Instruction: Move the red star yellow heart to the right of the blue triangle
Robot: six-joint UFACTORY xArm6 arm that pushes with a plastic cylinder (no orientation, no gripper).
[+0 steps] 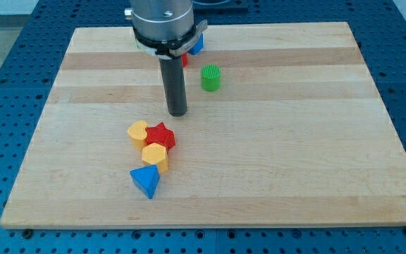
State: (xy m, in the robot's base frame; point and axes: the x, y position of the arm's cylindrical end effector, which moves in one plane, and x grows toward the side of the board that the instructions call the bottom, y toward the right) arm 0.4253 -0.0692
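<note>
My tip [178,113] rests on the wooden board [294,155], bare and touching no block, just above and slightly to the view's right of the red star [161,135]. The red star sits pressed against the yellow heart [138,132] on its left and the yellow hexagonal block [155,155] below it, with the blue triangle [146,180] just beneath that cluster, touching or nearly touching the yellow hexagonal block. Toward the view's top, a green cylinder [211,77] stands alone, and a blue block [197,45] and a sliver of a red block [184,61] peek out from behind my arm.
</note>
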